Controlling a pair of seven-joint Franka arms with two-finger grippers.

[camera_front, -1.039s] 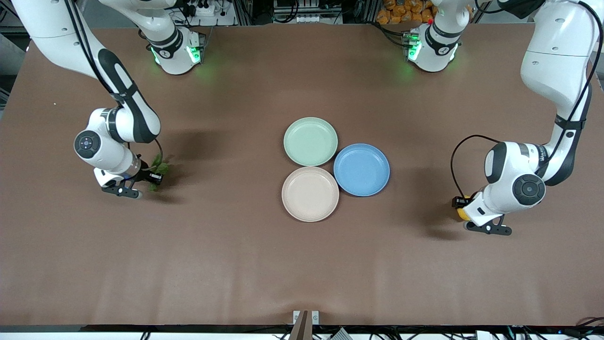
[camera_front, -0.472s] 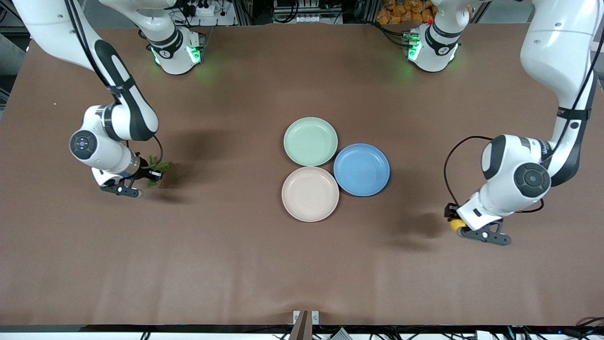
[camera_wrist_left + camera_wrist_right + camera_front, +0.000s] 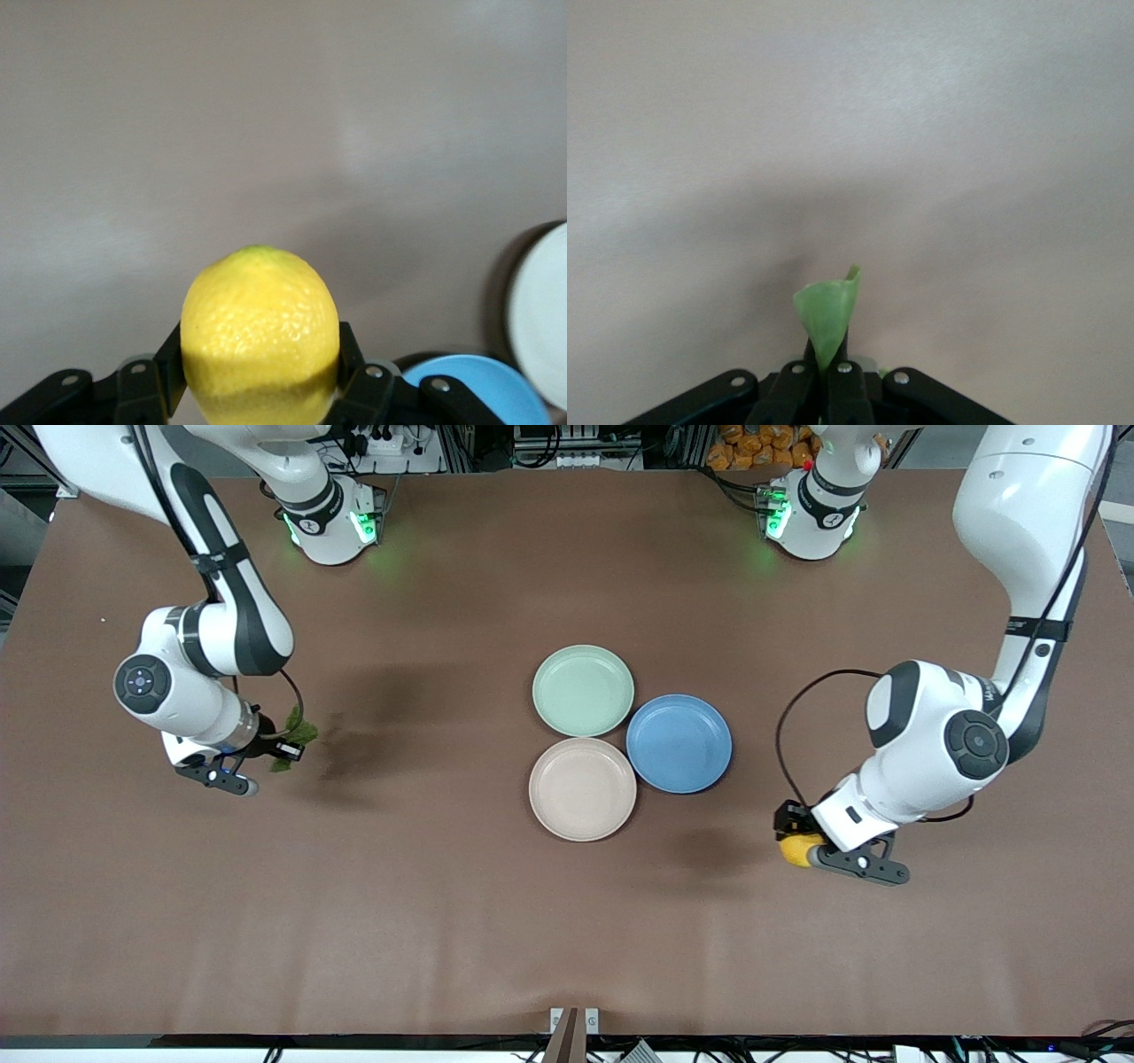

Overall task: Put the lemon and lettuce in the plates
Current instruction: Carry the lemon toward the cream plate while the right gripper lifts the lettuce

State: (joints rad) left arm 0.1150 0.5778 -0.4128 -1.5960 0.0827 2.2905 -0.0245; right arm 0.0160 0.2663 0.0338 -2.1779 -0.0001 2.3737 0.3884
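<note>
Lemon sits clamped in the left gripper over bare desk, plates toward the right arm; right gripper pinches lettuce, plates toward the left arm.

Left arm reached down from its base, elbow bent, left hand up over the bench, fingers clamped on the lemon, right hand likewise raised, pinching the lettuce

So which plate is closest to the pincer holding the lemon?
The blue plate. It sits toward the left arm's end of the trio, nearest the left pincer carrying the lemon.
</note>
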